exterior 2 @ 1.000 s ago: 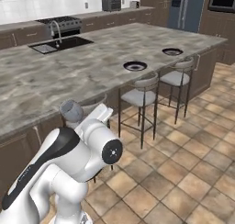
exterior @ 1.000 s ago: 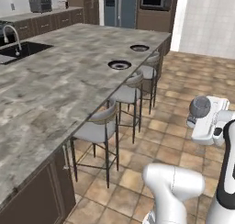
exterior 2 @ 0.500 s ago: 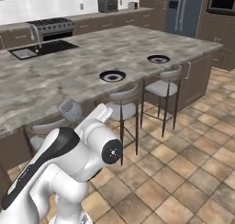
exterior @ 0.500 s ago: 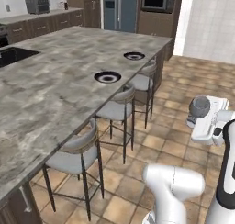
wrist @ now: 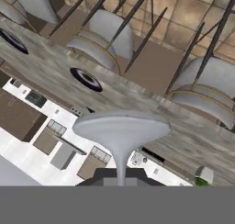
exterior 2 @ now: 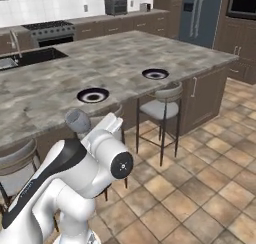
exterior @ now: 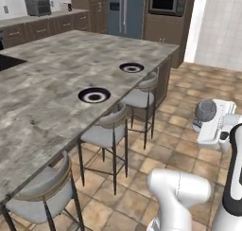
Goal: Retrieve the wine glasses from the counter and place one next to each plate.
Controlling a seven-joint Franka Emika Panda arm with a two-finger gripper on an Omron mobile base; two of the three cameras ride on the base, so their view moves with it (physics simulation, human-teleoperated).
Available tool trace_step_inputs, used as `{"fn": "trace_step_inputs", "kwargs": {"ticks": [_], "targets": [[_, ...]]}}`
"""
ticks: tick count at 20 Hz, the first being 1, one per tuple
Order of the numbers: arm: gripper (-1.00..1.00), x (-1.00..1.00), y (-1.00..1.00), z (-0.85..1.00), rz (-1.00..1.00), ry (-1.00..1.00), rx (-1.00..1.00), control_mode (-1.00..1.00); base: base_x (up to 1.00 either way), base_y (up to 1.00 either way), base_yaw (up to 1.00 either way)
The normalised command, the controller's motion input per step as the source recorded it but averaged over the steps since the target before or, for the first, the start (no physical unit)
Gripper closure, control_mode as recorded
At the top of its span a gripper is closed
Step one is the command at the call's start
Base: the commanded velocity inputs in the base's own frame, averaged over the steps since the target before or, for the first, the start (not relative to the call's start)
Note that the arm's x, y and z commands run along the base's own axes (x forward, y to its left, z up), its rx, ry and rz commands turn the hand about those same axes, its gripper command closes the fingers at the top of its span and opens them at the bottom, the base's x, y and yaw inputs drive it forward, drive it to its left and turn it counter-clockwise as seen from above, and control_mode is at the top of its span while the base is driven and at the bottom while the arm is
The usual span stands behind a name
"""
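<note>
View has slid along the marble island [exterior: 42,97]; tool [wrist: 120,179] clamped on wine glass [wrist: 121,131] stem

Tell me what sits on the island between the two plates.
Nothing: bare marble between the near plate and the far plate, seen in the left base view.

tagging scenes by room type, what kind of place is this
A home kitchen, rendered. A large marble island set with two dark plates and lined with bar stools, a steel fridge and a built-in microwave along the back wall.
</note>
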Motion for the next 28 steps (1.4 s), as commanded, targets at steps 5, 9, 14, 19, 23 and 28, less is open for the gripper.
{"fn": "trace_step_inputs", "kwargs": {"ticks": [5,9,14,19,23,28], "targets": [[1.0,0.0,0.0,0.0,0.0,0.0,0.0,1.0,1.0,-1.0,0.16],[1.0,0.0,0.0,0.0,0.0,0.0,0.0,1.0,1.0,-1.0,0.19],[1.0,0.0,0.0,0.0,0.0,0.0,0.0,1.0,1.0,-0.99,0.29],[1.0,0.0,0.0,0.0,0.0,0.0,0.0,1.0,0.86,-0.79,0.53],[1.0,0.0,0.0,0.0,0.0,0.0,0.0,1.0,0.5,-0.65,0.68],[1.0,0.0,0.0,0.0,0.0,0.0,0.0,1.0,0.12,-0.64,0.57]]}}
